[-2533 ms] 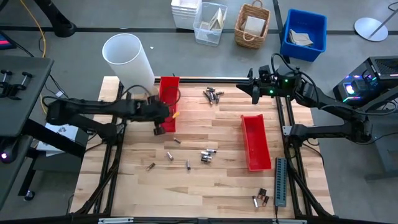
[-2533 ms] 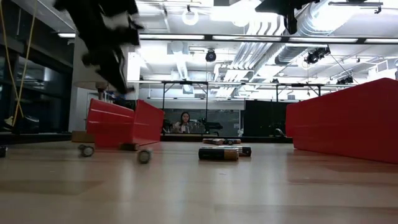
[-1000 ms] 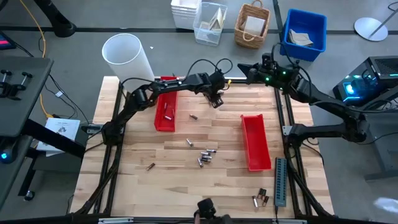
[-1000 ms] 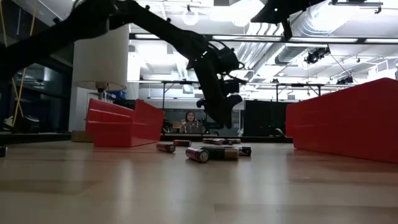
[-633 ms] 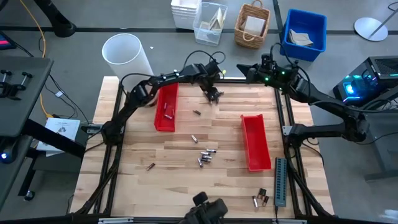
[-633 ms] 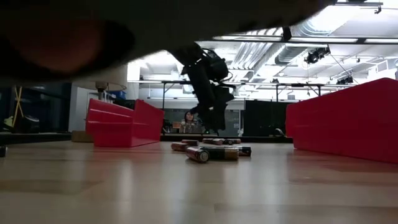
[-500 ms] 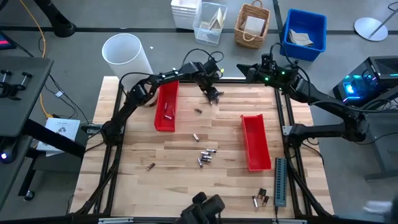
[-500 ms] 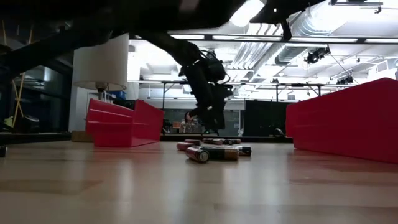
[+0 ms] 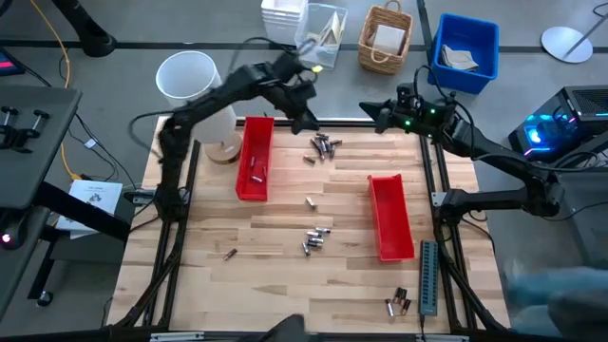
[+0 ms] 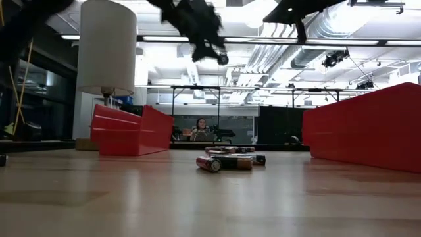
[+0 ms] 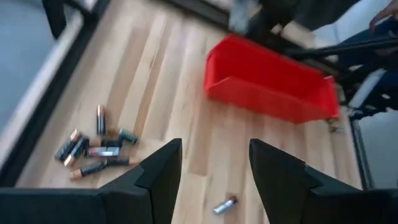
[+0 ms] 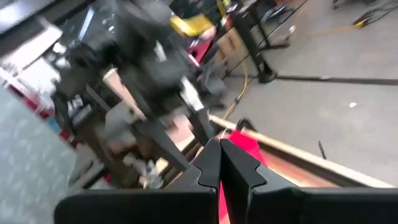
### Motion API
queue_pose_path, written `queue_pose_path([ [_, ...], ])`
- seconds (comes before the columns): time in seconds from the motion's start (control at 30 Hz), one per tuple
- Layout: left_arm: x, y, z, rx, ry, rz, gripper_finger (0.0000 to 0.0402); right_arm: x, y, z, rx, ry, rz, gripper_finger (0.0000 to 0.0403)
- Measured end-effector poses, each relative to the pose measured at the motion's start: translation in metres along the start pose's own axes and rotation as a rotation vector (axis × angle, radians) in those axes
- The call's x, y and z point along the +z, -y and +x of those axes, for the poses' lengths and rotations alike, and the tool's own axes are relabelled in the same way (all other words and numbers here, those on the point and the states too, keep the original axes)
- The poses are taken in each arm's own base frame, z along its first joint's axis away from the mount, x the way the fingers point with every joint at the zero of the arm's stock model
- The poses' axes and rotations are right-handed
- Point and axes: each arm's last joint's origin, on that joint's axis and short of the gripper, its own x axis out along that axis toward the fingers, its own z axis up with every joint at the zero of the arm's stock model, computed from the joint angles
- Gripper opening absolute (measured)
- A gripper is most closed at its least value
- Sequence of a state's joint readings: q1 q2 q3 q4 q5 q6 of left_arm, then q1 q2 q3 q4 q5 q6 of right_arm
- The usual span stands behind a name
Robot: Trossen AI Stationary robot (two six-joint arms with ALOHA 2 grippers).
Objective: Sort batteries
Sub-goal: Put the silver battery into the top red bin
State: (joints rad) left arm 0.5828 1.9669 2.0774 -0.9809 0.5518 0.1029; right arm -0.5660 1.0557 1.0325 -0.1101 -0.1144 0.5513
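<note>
- Up near the far edge of the table, the left gripper [image 9: 302,122] hangs with its jaws spread and nothing between them.
- Just below and ahead of those jaws sits a little cluster of batteries [image 9: 324,145]; more batteries [image 9: 315,238] lie mid-table, well behind the jaws, between the left tray [image 9: 253,159] and the right tray [image 9: 389,217].
- Right gripper [image 9: 380,116] waits at the far right corner, jaws pressed together.
- I'd say come straight down on one battery at the cluster's edge, jaws across its width, so the neighbours don't roll.
</note>
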Motion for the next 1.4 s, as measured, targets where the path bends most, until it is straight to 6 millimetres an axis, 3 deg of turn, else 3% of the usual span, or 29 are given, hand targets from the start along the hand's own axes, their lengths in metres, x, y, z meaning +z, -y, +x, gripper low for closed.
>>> queue_pose_path([
  [0.13, -0.013, 0.035, -0.043, 0.01, 0.177, 0.019, 0.0179, -0.005, 0.001, 0.0, 0.045, -0.08, -0.036, 0.0001],
  [0.23, -0.042, 0.056, -0.06, 0.055, 0.315, -0.036, 0.0179, -0.008, 0.001, -0.001, 0.078, -0.13, -0.059, 0.0001],
  [0.43, -0.112, 0.095, -0.064, 0.128, 0.537, -0.197, 0.0179, -0.013, -0.004, 0.001, 0.227, -0.23, -0.025, 0.0001],
  [0.6, -0.144, 0.111, -0.069, 0.148, 0.576, -0.259, 0.0179, -0.035, -0.027, 0.011, 0.37, -0.382, 0.034, 0.0001],
  [0.77, -0.146, 0.121, -0.089, 0.159, 0.638, -0.121, 0.0179, -0.08, -0.059, 0.015, 0.422, -0.636, 0.086, 0.0001],
  [0.97, -0.153, 0.129, -0.111, 0.183, 0.667, 0.037, 0.0179, -0.153, -0.108, 0.001, 0.268, -0.959, 0.223, 0.0001],
  [1.2, -0.155, 0.132, -0.117, 0.169, 0.678, 0.098, 0.0179, -0.233, -0.161, -0.048, 0.073, -1.29, 0.427, 0.0005],
  [1.4, -0.155, 0.135, -0.116, 0.079, 0.659, 0.119, 0.0179, -0.281, -0.186, -0.086, -0.058, -1.41, 0.536, 0.0063],
])
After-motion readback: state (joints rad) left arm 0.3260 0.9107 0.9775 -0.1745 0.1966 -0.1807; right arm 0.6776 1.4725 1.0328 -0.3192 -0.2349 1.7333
